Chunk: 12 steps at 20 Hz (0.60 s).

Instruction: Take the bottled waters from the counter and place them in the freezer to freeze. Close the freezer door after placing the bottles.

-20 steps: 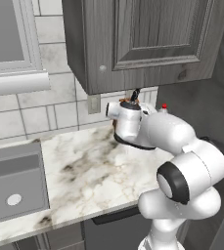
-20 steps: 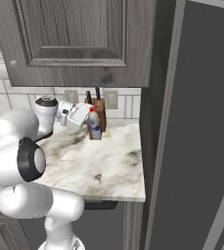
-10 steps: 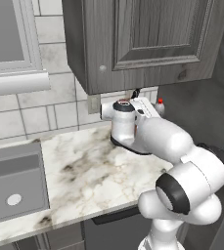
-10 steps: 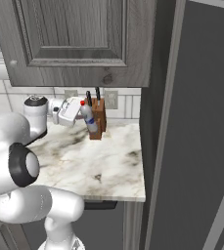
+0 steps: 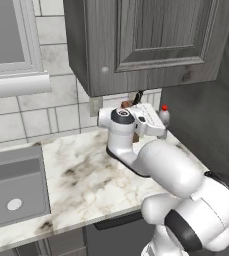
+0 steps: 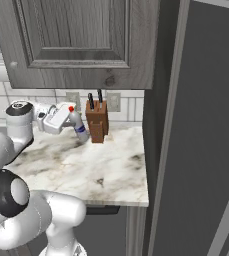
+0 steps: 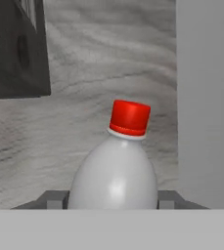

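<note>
A white marble-look counter [image 6: 101, 170] with dark veining runs under dark wood-grain wall cabinets [image 5: 151, 40] and a pale tiled backsplash [image 5: 36, 117], with a grey sink basin [image 5: 13, 192] set in at its left end and the tall grey fridge unit [image 6: 201, 140] rising past its right edge. The white arm reaches across the slab toward the back wall, where the gripper [image 6: 66, 118] holds the red-capped bottle [image 6: 78, 123] lifted and tilted just left of the brown knife block [image 6: 97, 123], which stands at the counter's rear right corner. In the hand view the two dark fingertips [image 7: 53, 199] sit against either side of the bottle's whitish body [image 7: 114, 176], pinching it, the red cap pointing away from the hand. In the left base view the red cap [image 5: 164, 108] peeps out beyond the hand, over the back right part of the counter
</note>
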### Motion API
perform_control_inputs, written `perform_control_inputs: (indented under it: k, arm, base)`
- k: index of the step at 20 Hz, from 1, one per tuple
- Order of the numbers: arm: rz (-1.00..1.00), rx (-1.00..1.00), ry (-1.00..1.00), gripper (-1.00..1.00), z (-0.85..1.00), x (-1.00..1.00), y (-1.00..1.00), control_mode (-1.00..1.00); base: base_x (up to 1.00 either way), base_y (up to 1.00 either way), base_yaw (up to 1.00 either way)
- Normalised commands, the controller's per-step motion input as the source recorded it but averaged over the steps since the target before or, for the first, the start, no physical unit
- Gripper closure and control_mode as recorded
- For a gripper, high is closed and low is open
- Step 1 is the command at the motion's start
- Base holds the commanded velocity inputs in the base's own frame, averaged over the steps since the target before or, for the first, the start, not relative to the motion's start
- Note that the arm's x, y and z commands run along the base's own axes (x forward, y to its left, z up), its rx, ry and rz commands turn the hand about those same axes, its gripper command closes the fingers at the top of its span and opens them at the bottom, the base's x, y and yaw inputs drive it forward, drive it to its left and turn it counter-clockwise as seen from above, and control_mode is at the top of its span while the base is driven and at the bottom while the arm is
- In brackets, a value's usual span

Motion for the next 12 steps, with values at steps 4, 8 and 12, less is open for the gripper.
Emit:
perform_control_inputs:
  k: [4,8,12]
  arm:
    - [0.09,0.06,0.08,1.00,0.52,-0.53,0.30,-1.00]
    - [0.29,0.01,-0.01,1.00,0.08,-0.60,0.04,-1.00]
    - [0.23,0.01,-0.06,1.00,0.00,-0.30,-0.01,-1.00]
  base:
    - [0.00,0.00,0.00]
    - [0.00,0.00,0.00]
    - [0.00,0.00,0.00]
